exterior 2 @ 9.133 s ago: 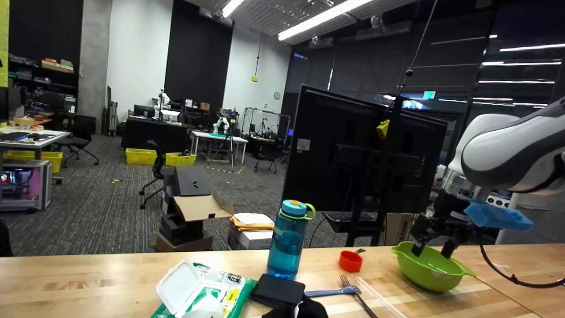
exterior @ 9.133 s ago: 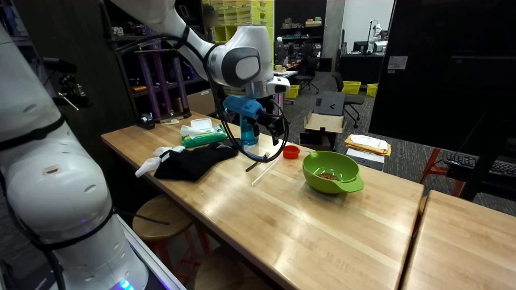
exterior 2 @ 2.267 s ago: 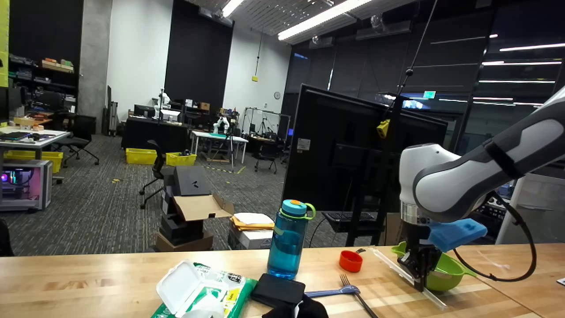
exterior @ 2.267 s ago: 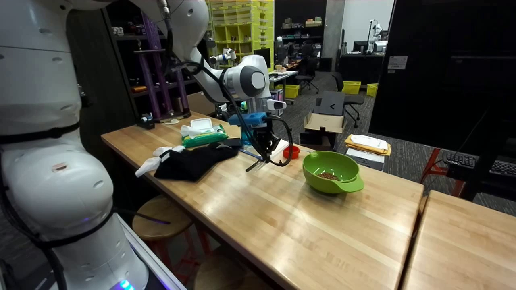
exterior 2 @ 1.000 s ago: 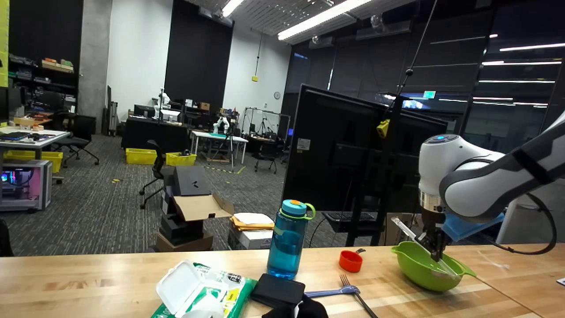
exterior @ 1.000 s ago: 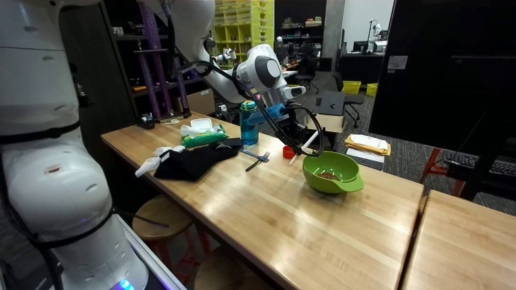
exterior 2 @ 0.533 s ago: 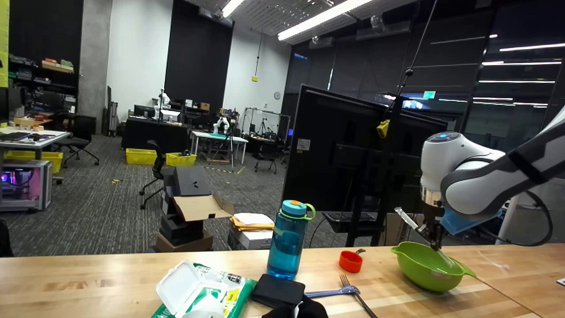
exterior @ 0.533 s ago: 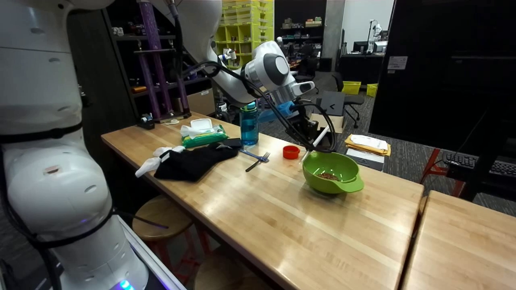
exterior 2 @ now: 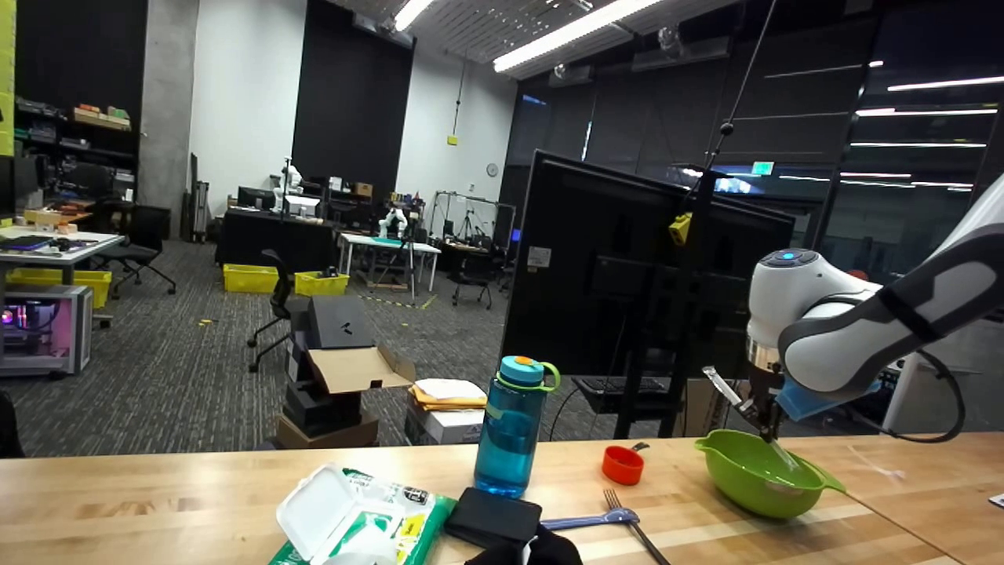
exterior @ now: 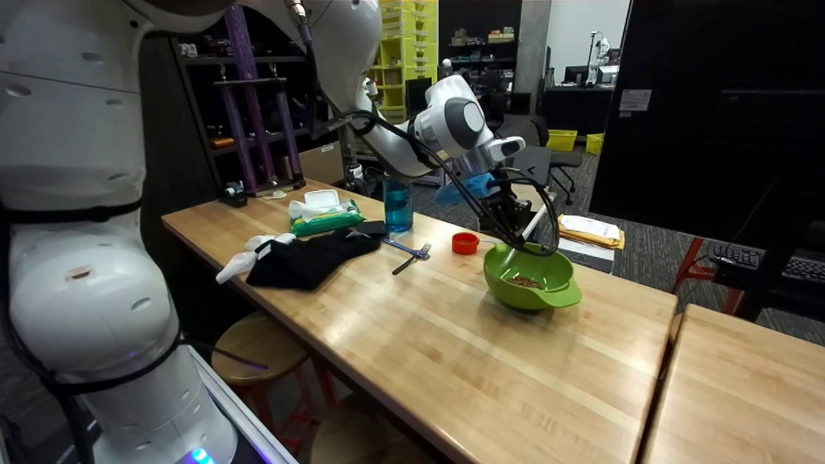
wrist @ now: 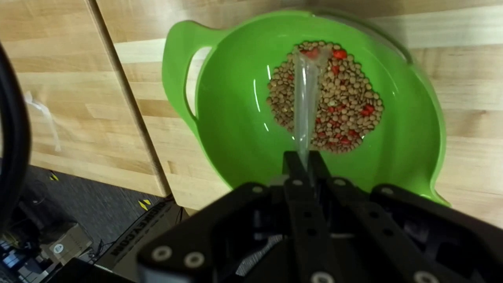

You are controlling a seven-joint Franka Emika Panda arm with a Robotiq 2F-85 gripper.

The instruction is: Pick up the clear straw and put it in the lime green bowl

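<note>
The straw (wrist: 304,102) is thin, straight and see-through, whitish along its edges, with red showing through its lower end. The gripper (wrist: 303,157) pinches it at a tilt, the upper end jutting past it in both exterior views. Below the gripper, the lower end is inside the bowl (wrist: 235,118), over brown pellets (wrist: 346,90); whether it touches them I cannot tell. A cup (exterior: 465,243) stands near the gripper, a fork (exterior: 404,265) and a bottle (exterior 2: 511,428) farther off.
</note>
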